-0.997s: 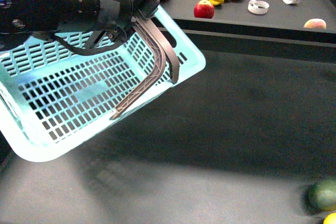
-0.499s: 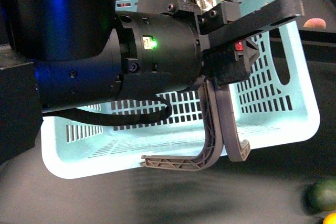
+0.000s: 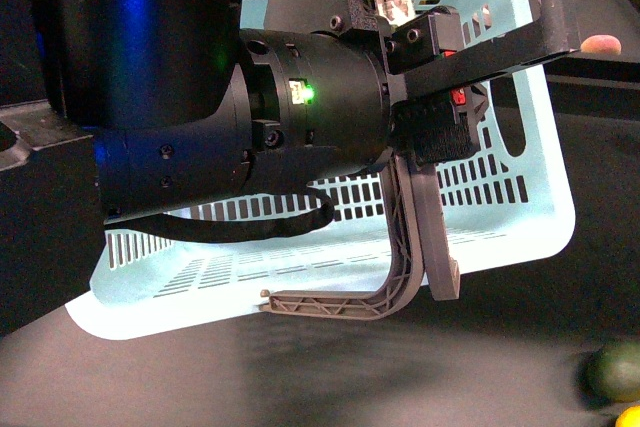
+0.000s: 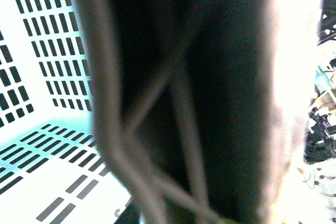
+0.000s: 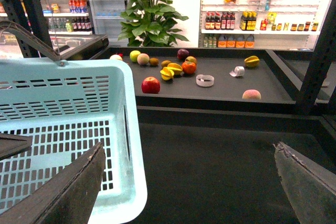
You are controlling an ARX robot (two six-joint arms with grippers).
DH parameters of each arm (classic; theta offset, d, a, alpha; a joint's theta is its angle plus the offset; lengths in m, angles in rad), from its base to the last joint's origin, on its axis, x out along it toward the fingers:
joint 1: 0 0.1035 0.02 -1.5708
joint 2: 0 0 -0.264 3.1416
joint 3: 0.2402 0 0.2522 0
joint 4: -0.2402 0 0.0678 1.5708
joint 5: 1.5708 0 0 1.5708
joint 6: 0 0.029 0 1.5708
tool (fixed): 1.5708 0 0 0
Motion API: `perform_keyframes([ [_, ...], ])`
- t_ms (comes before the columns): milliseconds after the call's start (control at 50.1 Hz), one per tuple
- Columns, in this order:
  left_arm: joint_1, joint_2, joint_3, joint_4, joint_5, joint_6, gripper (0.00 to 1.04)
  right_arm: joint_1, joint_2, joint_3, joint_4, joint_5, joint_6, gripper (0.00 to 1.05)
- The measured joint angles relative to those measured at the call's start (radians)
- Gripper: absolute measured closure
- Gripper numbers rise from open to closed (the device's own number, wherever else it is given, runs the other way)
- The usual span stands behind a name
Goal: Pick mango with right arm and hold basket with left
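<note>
The left gripper (image 3: 455, 87) is clamped on the taped grey-brown handles (image 3: 415, 237) of the basket (image 3: 545, 209). The bulky black arm covers much of the basket in the front view. The basket hangs tilted from that grip, with its open mouth turned towards the robot. All of its inside that shows is bare slotted plastic, both wall and bottom. The left wrist view agrees: a blurred handle fills most of it, with only pale slotted panels behind.

The mango (image 3: 630, 417) is outside the basket, well apart from it and beyond its lower corner. It lies on the dark surface (image 3: 300, 377) at the very edge of the front view. Only a sliver of yellow shows, so I cannot tell how it lies. It is just beside a dark green fruit (image 3: 614, 369), which sits between it and the basket.

The right gripper (image 5: 189, 150) is spread wide with nothing between its fingers. It is near the basket's rounded corner but apart from it.

Beyond the basket, a dark shelf (image 5: 220, 90) with a raised edge holds loose items. The nearest to the basket is a red apple (image 5: 150, 84). Past that are a yellow star fruit (image 5: 168, 73), a roll of tape (image 5: 205, 80) and, farthest from the basket, a peach (image 5: 251, 94).
</note>
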Motion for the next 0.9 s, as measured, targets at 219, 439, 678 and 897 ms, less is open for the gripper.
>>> perform_keyframes([
  [219, 0.0, 0.0, 0.001, 0.0, 0.003, 0.005, 0.89, -0.145, 0.265, 0.0, 0.256, 0.212, 0.021, 0.08],
  [439, -0.002, 0.0, 0.002, -0.001, 0.009, 0.005, 0.89, -0.436, 0.849, 0.045, 0.644, -0.091, -0.114, 0.08],
  [678, 0.0, 0.0, 0.002, -0.001, 0.001, 0.007, 0.89, -0.593, 1.58, 0.235, 0.725, -0.335, -0.428, 0.08],
  [897, -0.001, 0.0, 0.002, -0.001, 0.008, 0.006, 0.89, -0.612, 1.972, 0.357, 0.638, -0.377, -0.748, 0.08],
])
